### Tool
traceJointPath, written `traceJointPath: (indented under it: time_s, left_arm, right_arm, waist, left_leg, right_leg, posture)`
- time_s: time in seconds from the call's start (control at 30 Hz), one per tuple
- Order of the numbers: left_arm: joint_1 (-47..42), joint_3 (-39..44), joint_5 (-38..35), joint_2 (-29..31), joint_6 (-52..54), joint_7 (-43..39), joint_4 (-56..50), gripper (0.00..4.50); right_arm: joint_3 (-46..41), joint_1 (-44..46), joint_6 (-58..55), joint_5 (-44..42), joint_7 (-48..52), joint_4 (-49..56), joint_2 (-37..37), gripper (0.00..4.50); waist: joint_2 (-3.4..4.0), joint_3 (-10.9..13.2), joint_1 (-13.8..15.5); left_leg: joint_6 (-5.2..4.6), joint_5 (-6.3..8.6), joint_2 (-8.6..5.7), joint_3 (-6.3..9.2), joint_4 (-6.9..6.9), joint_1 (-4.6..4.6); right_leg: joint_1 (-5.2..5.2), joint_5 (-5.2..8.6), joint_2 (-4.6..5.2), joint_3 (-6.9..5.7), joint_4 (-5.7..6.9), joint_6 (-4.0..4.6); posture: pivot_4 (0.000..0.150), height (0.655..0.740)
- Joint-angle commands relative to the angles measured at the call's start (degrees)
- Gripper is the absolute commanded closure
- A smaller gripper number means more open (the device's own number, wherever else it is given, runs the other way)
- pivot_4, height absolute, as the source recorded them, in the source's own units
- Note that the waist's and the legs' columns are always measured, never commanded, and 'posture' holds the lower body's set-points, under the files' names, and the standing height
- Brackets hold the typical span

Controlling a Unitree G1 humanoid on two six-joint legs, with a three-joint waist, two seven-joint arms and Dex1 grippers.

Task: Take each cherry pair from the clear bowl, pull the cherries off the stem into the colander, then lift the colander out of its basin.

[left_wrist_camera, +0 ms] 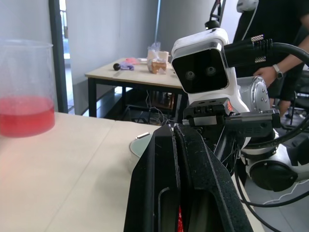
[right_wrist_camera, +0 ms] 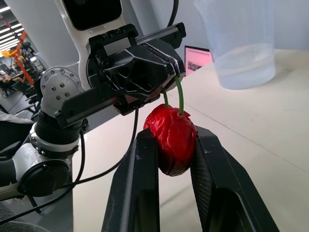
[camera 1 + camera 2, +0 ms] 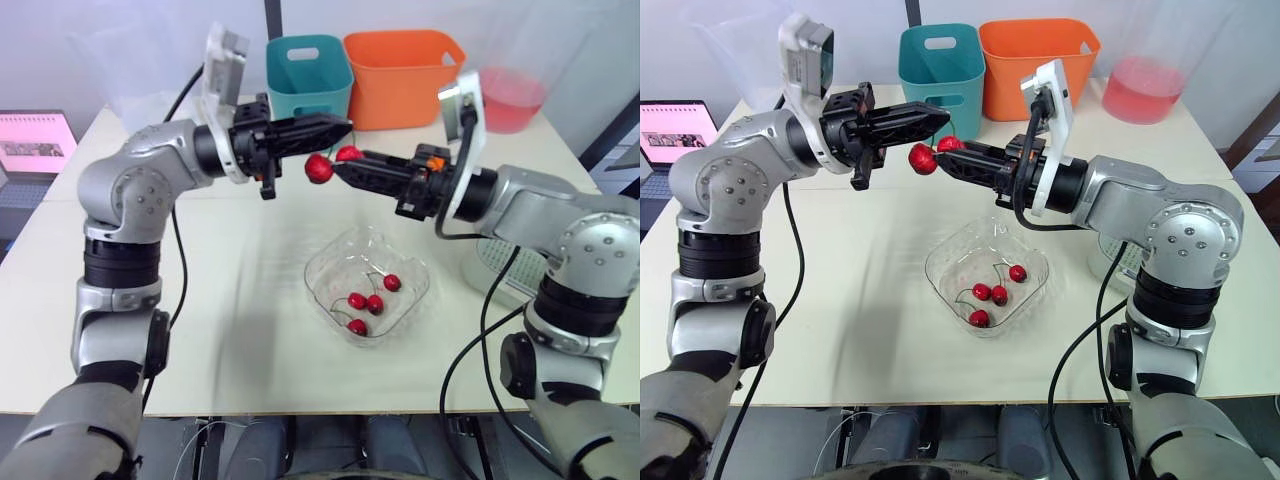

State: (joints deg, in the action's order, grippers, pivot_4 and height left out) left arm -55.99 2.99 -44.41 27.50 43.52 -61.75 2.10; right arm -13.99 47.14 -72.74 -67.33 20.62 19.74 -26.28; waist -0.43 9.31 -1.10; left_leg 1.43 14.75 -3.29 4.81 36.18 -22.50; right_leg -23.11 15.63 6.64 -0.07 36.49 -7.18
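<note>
Cherry pair (image 3: 330,160) is in the air between my two end effectors, above the worktop (image 3: 230,300) just behind the clear bowl (image 3: 322,262).
- Left end effector (image 3: 340,127): closed on the stem (image 2: 180,96), pinching its top end.
- Right end effector (image 3: 345,162): closed on one cherry (image 2: 174,135), squeezed between both fingers.
- Second cherry (image 3: 319,168) hangs free off the stem, just beside the clamped one.

The stem's long axis runs from the left tips down to the fruit, and the end effectors face each other tip to tip. Pull direction looks like right arm back along its own fingers, away from the left.

Issue: the colander (image 3: 497,262) sits to my right, low, mostly behind the right forearm. The pair isn't over it, so a cherry freed here would likely land on the worktop or in the bowl.

The bowl holds four more cherries (image 3: 375,303). Teal bin (image 3: 308,72), orange bin (image 3: 402,75) and a jug of pink liquid (image 3: 510,95) stand behind, side by side. Nothing lies between the pair and the colander but my own arm.
</note>
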Motion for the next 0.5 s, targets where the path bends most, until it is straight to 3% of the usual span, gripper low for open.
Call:
traceJointPath:
  time_s: [0.03, 0.5]
  left_arm:
    - [-1.38, 1.01, -0.59, 0.59, -0.30, -0.34, -1.40, 4.50]
    - [-2.46, 0.95, -0.03, 0.82, -1.07, -0.50, 0.57, 4.50]
  right_arm:
    - [0.32, -0.97, 0.73, -1.53, 0.90, 1.18, -1.52, 3.95]
    - [5.86, -8.56, 5.46, 2.57, 5.50, 4.75, -6.70, 3.95]
  waist:
    - [0.00, 0.00, 0.01]
    - [0.00, 0.00, -0.05]
  left_leg:
    - [0.00, 0.00, 0.00, 0.00, 0.00, 0.00]
    - [-0.20, 0.11, 0.00, -0.01, 0.01, 0.00]
  right_leg:
    - [0.00, 0.00, 0.00, 0.00, 0.00, 0.00]
    - [-0.01, 0.00, -0.01, 0.01, 0.00, 0.00]
  posture:
    - [0.150, 0.7400]
    - [0.150, 0.7400]
